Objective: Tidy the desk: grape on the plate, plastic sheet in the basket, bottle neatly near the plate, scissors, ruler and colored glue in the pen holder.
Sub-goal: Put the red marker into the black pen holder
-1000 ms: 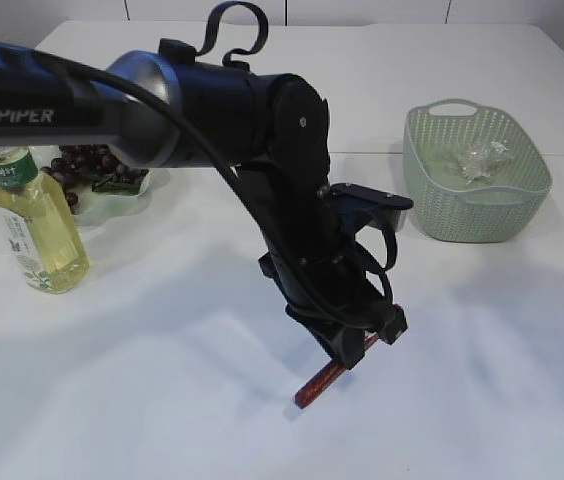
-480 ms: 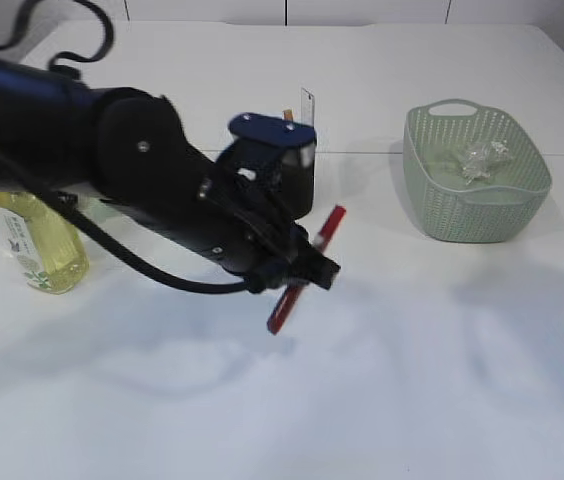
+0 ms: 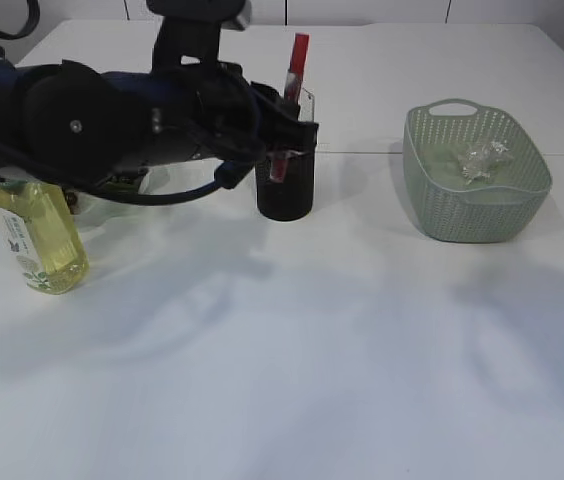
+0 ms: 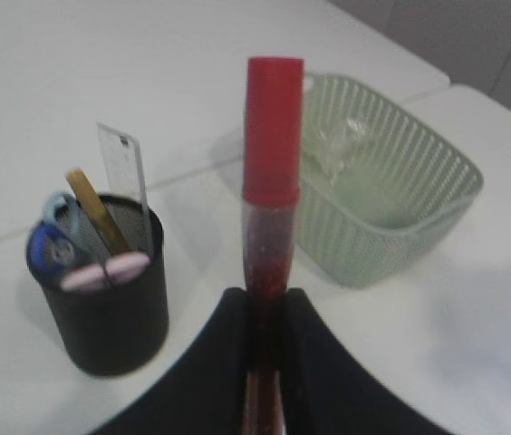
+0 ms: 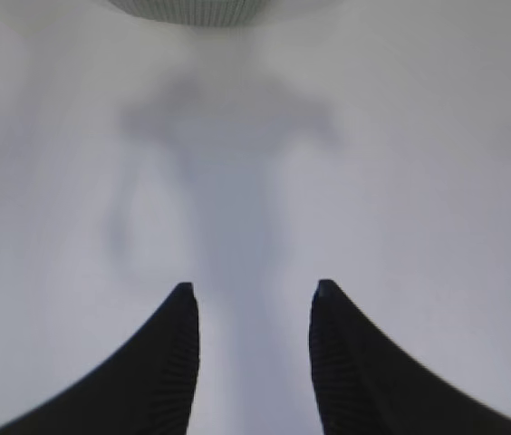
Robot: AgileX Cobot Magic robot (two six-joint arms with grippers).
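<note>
We are on the last desk item; our left gripper (image 4: 265,313) is clenched on the colored glue (image 4: 272,172), upright at the pen holder (image 3: 285,190); our right gripper (image 5: 249,313) hangs parted, empty; next, we judge, lower it in beside the ruler (image 4: 124,172) and scissors (image 4: 52,237), then release.

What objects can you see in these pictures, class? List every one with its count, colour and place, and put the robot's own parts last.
Red-capped colored glue tube: one, red, upright in the left gripper, by the pen holder.
Black mesh pen holder: one, black, table centre; holds blue-handled scissors and clear ruler.
Green plastic basket: one, pale green, right; clear plastic sheet inside.
Bottle: one, yellow liquid, left.
White table: one.
Left gripper: black, shut on the glue.
Right gripper: black, open, empty, above bare table.
</note>
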